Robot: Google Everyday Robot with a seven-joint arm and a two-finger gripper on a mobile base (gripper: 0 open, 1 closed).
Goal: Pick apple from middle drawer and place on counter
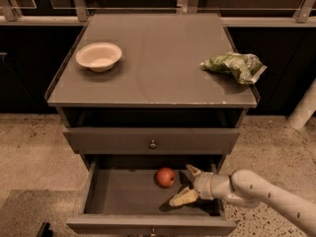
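The apple (166, 177), small and red-orange, lies on the floor of the pulled-out middle drawer (118, 194), right of its centre. My gripper (187, 184) is inside the drawer just right of the apple, reaching in from the right on a pale arm. Its two tan fingers are spread, one (192, 171) behind and one (183, 197) in front, and hold nothing. The apple sits just left of the gap between them, not touching. The counter (153, 63) is the grey-brown top of the cabinet above.
A white bowl (98, 56) stands at the counter's left. A green-and-white snack bag (233, 66) lies at its right edge. A closed upper drawer panel with a round knob (153, 143) sits just above the open drawer. Speckled floor surrounds the cabinet.
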